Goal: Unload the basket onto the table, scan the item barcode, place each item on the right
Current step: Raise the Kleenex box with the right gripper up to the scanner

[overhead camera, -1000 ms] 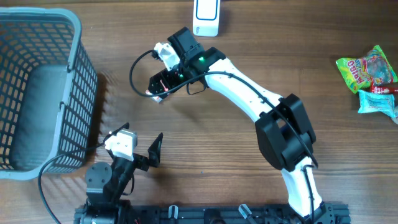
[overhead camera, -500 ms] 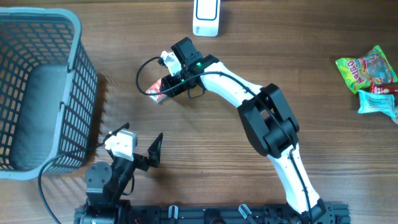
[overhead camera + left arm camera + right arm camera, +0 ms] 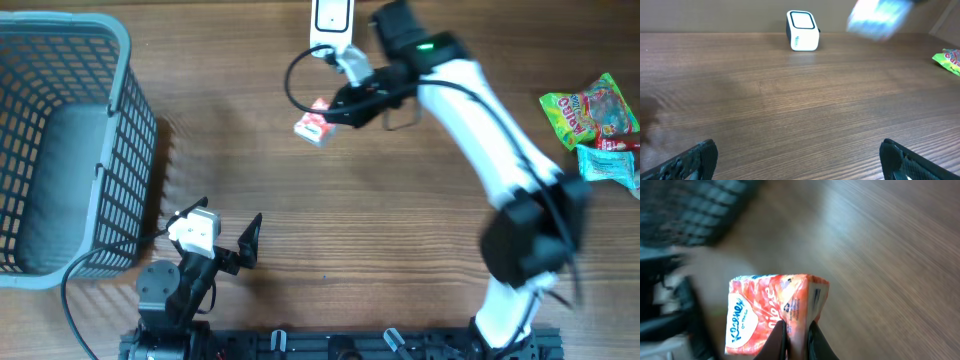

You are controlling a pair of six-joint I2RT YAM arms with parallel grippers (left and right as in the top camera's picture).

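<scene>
The right gripper (image 3: pixel 336 112) is extended to upper centre, clamped on a tissue packet (image 3: pixel 313 125). The left gripper (image 3: pixel 223 236) is spread wide.

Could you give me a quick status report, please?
Right gripper shut on tissue pack, held near scanner. Left gripper open, empty. Nothing in the way.

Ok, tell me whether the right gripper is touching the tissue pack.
Touching. The right wrist view shows the right gripper pinching the tissue pack by its lower edge.

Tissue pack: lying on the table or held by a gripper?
Held: the right gripper pinches the tissue pack by one edge in the right wrist view.
</scene>
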